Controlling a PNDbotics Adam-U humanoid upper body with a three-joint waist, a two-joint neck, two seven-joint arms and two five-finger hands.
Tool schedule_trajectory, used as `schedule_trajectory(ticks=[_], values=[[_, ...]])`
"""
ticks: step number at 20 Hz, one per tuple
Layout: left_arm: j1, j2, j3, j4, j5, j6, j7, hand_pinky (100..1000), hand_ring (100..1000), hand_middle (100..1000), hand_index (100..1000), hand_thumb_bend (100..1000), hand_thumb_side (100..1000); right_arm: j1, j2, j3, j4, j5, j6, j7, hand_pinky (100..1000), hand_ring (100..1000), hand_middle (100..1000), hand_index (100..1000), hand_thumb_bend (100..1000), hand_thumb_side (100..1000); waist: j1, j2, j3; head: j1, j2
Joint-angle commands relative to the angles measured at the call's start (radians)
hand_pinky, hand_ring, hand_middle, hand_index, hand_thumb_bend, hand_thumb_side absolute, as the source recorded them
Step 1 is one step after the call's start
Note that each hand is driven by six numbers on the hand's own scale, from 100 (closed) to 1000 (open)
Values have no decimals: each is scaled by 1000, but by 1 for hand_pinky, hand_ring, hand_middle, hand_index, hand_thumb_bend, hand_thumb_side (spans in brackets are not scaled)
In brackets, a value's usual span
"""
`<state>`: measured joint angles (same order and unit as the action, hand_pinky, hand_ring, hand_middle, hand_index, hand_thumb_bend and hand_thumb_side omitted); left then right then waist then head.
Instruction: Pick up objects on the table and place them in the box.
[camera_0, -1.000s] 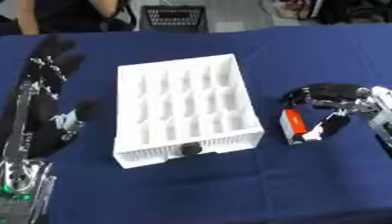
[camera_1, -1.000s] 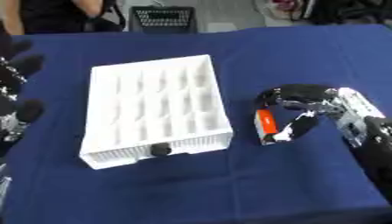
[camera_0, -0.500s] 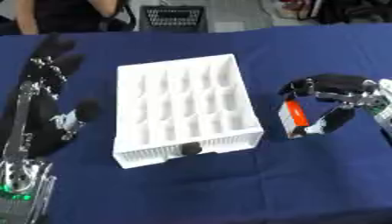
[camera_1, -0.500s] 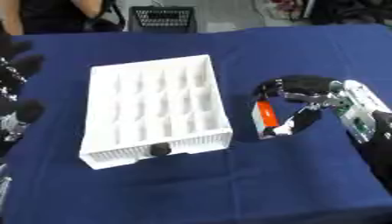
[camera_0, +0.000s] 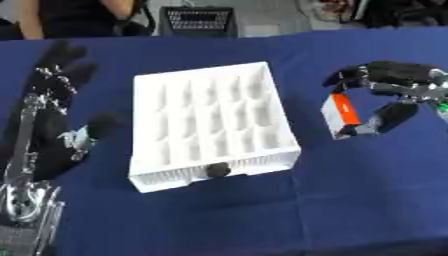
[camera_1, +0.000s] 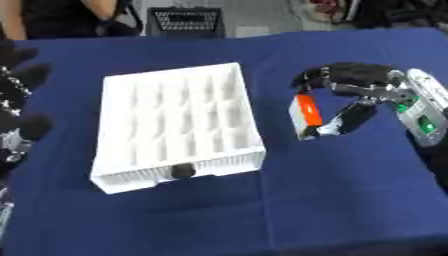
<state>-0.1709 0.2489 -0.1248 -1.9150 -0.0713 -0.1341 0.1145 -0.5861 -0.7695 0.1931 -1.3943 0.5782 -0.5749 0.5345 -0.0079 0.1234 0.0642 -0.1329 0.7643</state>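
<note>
Two hands show over a blue-covered table (camera_0: 262, 215). At about 3 o'clock from the middle, the right hand (camera_1: 372, 82) comes in from the right edge with its fingers (camera_1: 319, 75) arched over and its thumb (camera_1: 346, 120) curled up from below, pinching a small orange and white block (camera_1: 306, 116) between them. The block is held tilted above the cloth, its orange face toward the camera and a white side beside it. It is just beside the box's right wall, apart from it, with a strip of blue cloth between.

At the centre lies a white box (camera_0: 210, 127), a shallow tray split by thin walls into rows of small compartments, turned a little so that its far end leans toward 11 o'clock. A dark round knob (camera_0: 217, 170) sits on the middle of its near wall, at 6 o'clock of the tray. No compartment shows anything inside.

At 9 o'clock the left hand (camera_0: 52, 115) rests idle along the left edge, fingers straight and pointing toward 12 o'clock, thumb out toward the box, holding nothing and well apart from the block.
</note>
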Motion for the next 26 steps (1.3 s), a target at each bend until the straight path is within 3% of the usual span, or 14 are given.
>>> schedule_trajectory(ticks=[1,12,26], values=[[-3,4,3,-9,5,-4,-2,898,846,873,1000,1000,580,-38,-19,-10,-21,-16,-132,139,788,867,872,774,444,596,-2,-18,0,-8,-12],[0,1,-2,-4,9,-3,-8,901,848,876,1000,1000,588,-170,82,15,33,-37,-142,186,790,867,872,774,428,597,-2,-20,9,-25,-18],[-13,-10,-16,-3,19,-3,-22,903,850,877,1000,1000,590,-370,326,-2,182,-23,-136,246,792,865,872,773,396,605,10,-15,23,-85,-44]])
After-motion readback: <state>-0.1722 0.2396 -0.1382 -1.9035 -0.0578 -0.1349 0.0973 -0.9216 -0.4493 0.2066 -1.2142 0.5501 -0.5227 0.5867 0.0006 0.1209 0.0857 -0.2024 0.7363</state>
